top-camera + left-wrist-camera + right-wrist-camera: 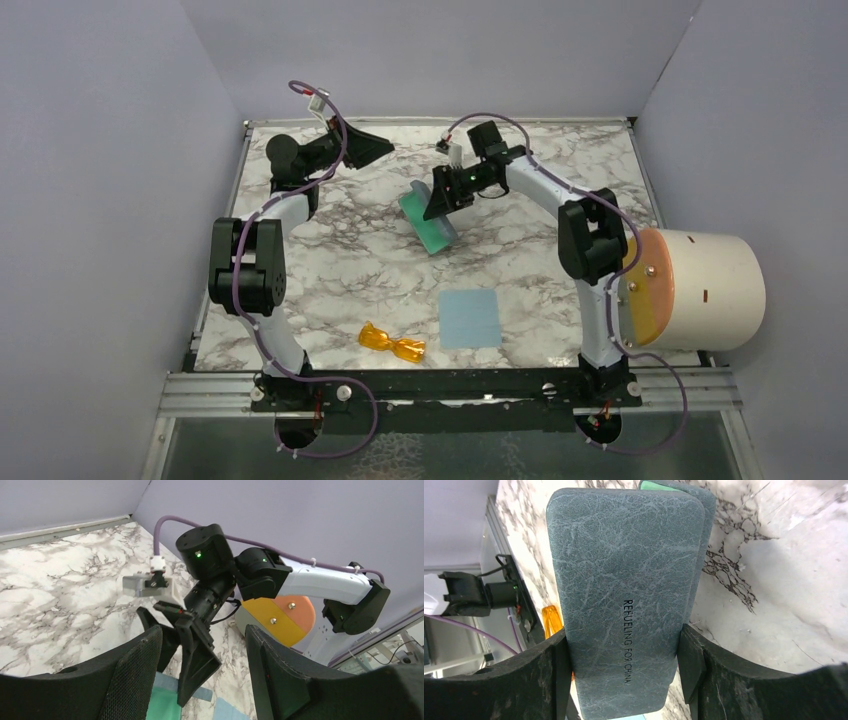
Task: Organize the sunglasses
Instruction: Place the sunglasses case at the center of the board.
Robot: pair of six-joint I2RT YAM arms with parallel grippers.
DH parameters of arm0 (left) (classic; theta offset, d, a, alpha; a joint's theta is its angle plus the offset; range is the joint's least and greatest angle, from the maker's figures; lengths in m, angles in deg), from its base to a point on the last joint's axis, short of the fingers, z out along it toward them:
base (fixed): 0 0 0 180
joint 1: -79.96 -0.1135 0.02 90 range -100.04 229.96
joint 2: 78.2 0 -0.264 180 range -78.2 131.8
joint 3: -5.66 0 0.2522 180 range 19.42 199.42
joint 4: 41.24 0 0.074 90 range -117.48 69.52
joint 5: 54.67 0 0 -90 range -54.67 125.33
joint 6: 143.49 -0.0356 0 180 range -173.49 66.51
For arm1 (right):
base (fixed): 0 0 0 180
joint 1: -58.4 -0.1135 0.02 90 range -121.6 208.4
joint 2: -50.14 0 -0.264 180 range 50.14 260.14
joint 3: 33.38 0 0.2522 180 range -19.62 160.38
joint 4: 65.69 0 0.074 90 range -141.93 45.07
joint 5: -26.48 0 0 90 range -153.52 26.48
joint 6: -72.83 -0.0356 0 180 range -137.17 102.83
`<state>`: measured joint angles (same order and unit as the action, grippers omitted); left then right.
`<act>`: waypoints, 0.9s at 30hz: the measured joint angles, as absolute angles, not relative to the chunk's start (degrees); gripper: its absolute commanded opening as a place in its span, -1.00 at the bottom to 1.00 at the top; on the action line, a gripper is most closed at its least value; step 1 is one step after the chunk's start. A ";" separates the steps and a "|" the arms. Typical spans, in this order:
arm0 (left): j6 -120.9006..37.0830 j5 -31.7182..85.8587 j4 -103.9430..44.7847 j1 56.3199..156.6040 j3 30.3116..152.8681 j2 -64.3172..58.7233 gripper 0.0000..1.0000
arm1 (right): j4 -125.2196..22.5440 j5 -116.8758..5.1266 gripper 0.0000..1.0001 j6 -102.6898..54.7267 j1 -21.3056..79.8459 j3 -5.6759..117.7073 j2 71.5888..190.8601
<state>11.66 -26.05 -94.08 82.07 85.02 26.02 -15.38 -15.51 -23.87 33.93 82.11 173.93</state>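
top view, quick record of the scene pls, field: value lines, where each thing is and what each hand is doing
sunglasses: folded, amber, on the table near the front edge, nothing touching them
cloth: light blue square, flat, just right of the sunglasses
case: blue-grey, mid-table, teal-green inside showing
right hand: closed on the case's sides
left hand: open, empty, above the back left part of the table
task state: sunglasses not yet in the case
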 measured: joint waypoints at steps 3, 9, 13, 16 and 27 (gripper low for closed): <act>11.48 -25.99 -93.89 82.07 84.48 25.93 0.28 | -14.96 -15.53 -0.99 -23.28 33.16 82.11 176.36; 11.35 -25.94 -93.71 82.07 84.11 25.87 0.27 | -14.37 -15.24 -0.99 -23.04 32.94 82.22 178.41; 11.28 -25.94 -93.54 82.07 84.06 25.45 0.27 | -13.76 -14.92 -0.76 -22.93 32.81 83.43 179.48; 11.28 -25.94 -93.54 82.07 83.82 24.89 0.27 | -13.83 -14.92 -0.58 -22.90 32.64 83.67 180.05; 11.28 -25.94 -93.39 82.07 83.21 23.86 0.27 | -14.42 -14.76 -0.02 -24.08 32.62 84.26 180.97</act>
